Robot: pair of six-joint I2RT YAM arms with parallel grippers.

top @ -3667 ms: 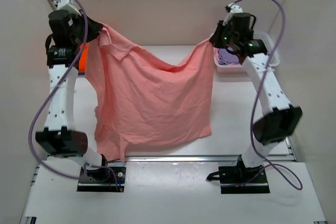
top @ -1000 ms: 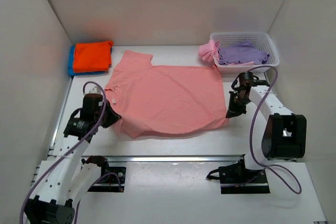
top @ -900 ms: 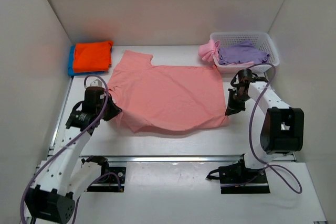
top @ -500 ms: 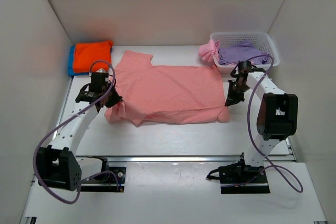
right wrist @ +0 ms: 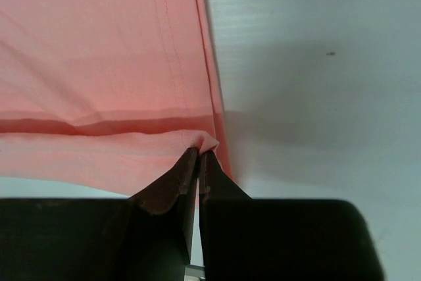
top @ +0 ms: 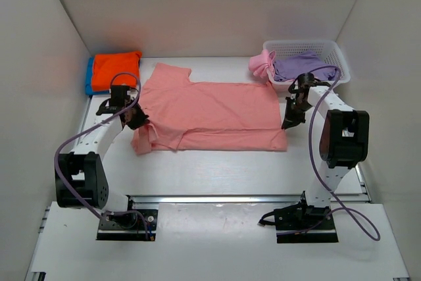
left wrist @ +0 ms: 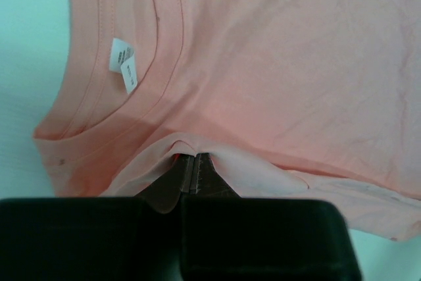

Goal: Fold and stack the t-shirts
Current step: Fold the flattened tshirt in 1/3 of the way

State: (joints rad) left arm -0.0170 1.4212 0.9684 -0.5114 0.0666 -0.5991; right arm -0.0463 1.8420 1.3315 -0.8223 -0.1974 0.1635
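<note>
Fingers (right wrist: 172, 187) tight around salmon-pink t-shirt (right wrist: 99, 31) edge

Matt salmon cloth t-shirt (top: 217, 113), smooth white table (top: 217, 169)

— What colours do the arms have?
— The left arm (top: 79, 180) and the right arm (top: 343, 138) are the same: white links, rather slim, between big black joint blocks with rounded corners.
— And the cables?
— A thin purple cable (top: 310, 162) runs in loose loops along each arm. Each arm stands on a flat black base plate (top: 125, 220) at the bottom of the frame.
— How do the pincers look?
— In the wrist views, the left pincer (left wrist: 191, 164) and the right pincer (right wrist: 198, 156) have dark brown-black fingers that narrow to thin tips. Behind them a wide black block fills the lower edge of the frame.
</note>
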